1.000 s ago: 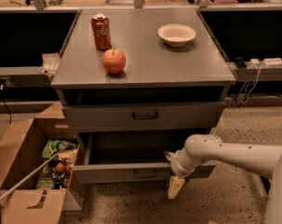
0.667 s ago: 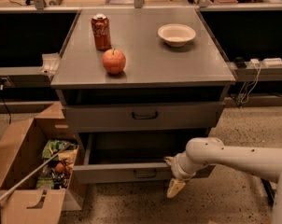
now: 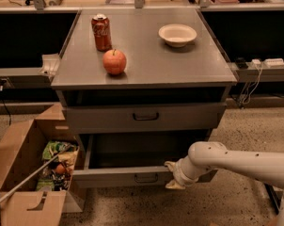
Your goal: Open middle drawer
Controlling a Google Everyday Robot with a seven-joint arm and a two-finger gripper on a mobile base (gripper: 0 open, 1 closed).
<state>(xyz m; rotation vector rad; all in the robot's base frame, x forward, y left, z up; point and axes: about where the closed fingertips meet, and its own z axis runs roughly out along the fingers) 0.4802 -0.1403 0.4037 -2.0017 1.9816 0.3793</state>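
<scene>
The middle drawer [image 3: 118, 177] is grey and stands pulled out below the closed top drawer [image 3: 109, 119]. Its plain interior shows dark, and its small dark loop handle [image 3: 145, 178] sits centred on the front. My gripper [image 3: 173, 176] is on the end of the white arm [image 3: 236, 161], which reaches in from the right. It is at the right part of the drawer front, just right of the handle. The lowest drawer is hidden under the open one.
On the cabinet top [image 3: 198, 65] stand a red soda can [image 3: 101, 32], an apple [image 3: 114, 61] and a white bowl [image 3: 177, 34]. An open cardboard box [image 3: 19, 164] with packets stands on the floor at the left. Cables hang at the right [image 3: 248, 86].
The gripper has moved in against the right part of the drawer front. The drawer stays pulled out as before.
</scene>
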